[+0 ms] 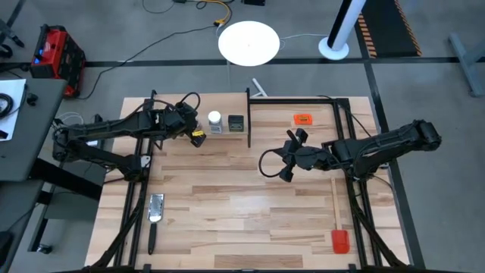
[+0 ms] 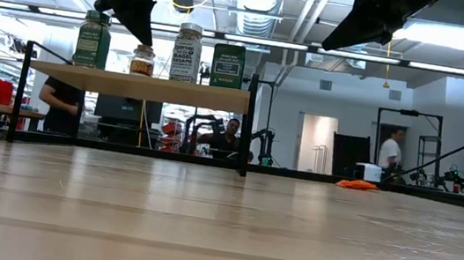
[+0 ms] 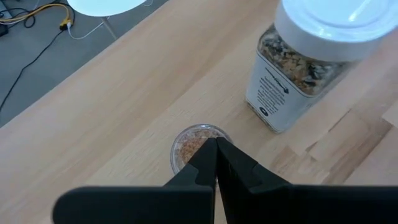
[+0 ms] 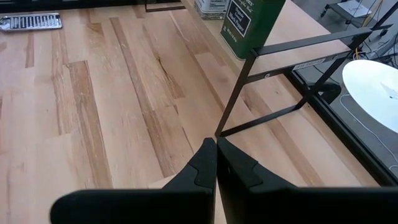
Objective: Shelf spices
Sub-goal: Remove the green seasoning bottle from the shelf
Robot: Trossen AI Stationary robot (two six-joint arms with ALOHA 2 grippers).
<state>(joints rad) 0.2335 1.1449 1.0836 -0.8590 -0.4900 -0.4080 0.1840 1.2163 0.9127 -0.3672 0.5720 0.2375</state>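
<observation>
All four spices sit on the shelf [image 2: 140, 87]. Left gripper [image 3: 216, 163] hangs over the brownish jar [image 2: 142, 60], jaws shut, empty; I lift straight up. Right gripper [image 4: 216, 163] shut, empty.

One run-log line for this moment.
spices: four on shelf | left gripper: shut, empty, above small jar | right gripper: shut, empty, mid-table

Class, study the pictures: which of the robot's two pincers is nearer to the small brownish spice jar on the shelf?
The left. The left pincer, shut, hangs just above the brownish jar on the shelf. The right pincer, shut too, hangs over the bare table, off beyond the shelf's end.
</observation>
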